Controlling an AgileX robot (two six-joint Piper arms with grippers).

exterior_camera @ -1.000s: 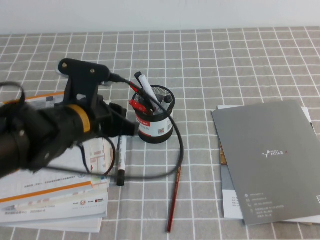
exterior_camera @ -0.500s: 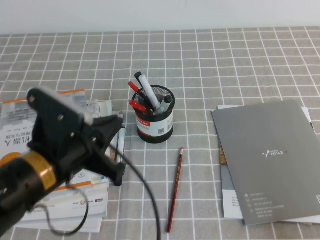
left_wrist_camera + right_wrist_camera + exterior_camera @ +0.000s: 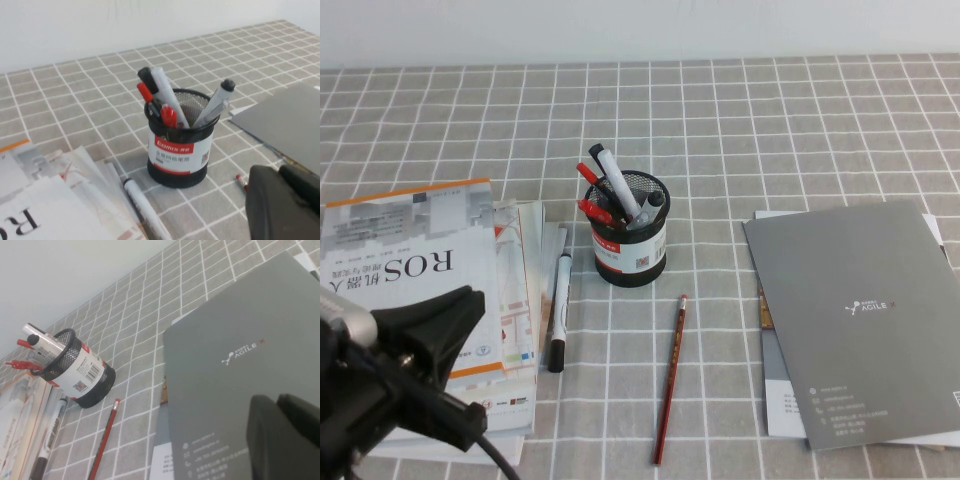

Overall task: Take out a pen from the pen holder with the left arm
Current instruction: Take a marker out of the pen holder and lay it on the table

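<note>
Left gripper (image 3: 281,200) hung low over the booklet stack (image 3: 410,260) at the robot's near left, jaws closed and empty. It sat well apart from the mesh pen holder (image 3: 631,243) at mid-table, where the markers and red pens (image 3: 610,190) stood leaning.

Risks, as judged: reaching in with jaws closed would knock the pens. They were crowded, so a pinch could take two. The light holder could tip or drag. A loose marker (image 3: 558,312) and a red pencil (image 3: 669,378) lying beside the holder could be grabbed by mistake.

Left fingertips were cut off by the frame edges. Pen bodies were hidden inside the mesh. Right gripper (image 3: 285,435) hovered over the grey AgileX brochure (image 3: 855,320), out of the high view; its state could not be told.
</note>
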